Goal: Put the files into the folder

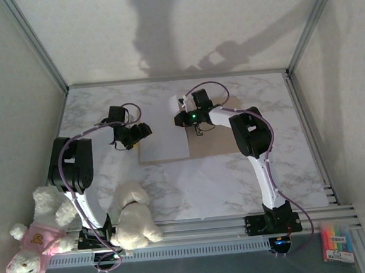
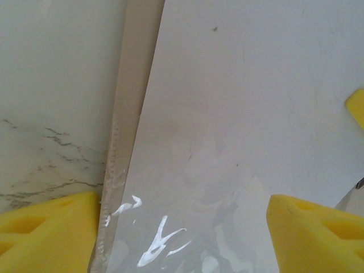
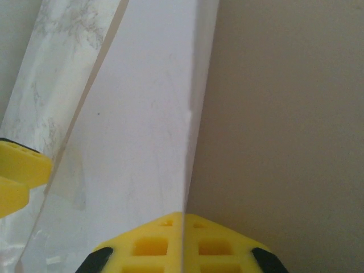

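Files (image 1: 164, 144) lying on open folder (image 1: 212, 148) | right tool (image 3: 183, 242) pinching files' edge | left tool (image 2: 182, 227) spread above them

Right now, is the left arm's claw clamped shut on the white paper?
No. The left gripper has its yellow fingers spread wide apart over the white paper, and nothing is pinched between them.

files (image 1: 163, 138): white sheets, lying over folder's left half | folder (image 1: 215, 145): tan, open flat, mid-table
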